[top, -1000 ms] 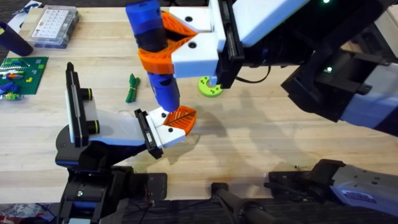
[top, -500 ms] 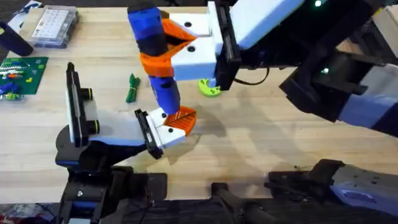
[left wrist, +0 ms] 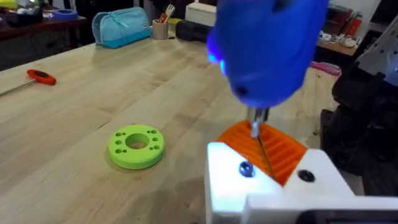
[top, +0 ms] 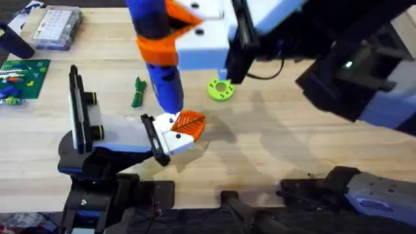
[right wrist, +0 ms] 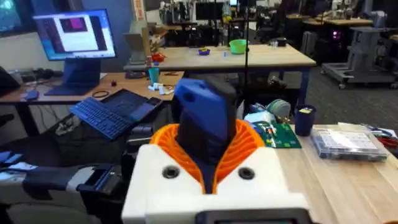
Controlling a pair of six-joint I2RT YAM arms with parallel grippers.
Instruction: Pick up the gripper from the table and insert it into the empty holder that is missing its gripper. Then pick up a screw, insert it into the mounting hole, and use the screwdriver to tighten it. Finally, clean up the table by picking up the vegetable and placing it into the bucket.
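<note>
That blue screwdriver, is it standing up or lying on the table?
Standing up, off the table. The right end effector grips the screwdriver with its thin bit pointing down at the left end effector.

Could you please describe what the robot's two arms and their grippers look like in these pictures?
Both arms are black with white shells. The left gripper has a white body with dark screw heads and orange ribbed pads. The right gripper matches it: white block, orange ribbed fingers. A black cable runs by the right arm, which carries small green lights.
</note>
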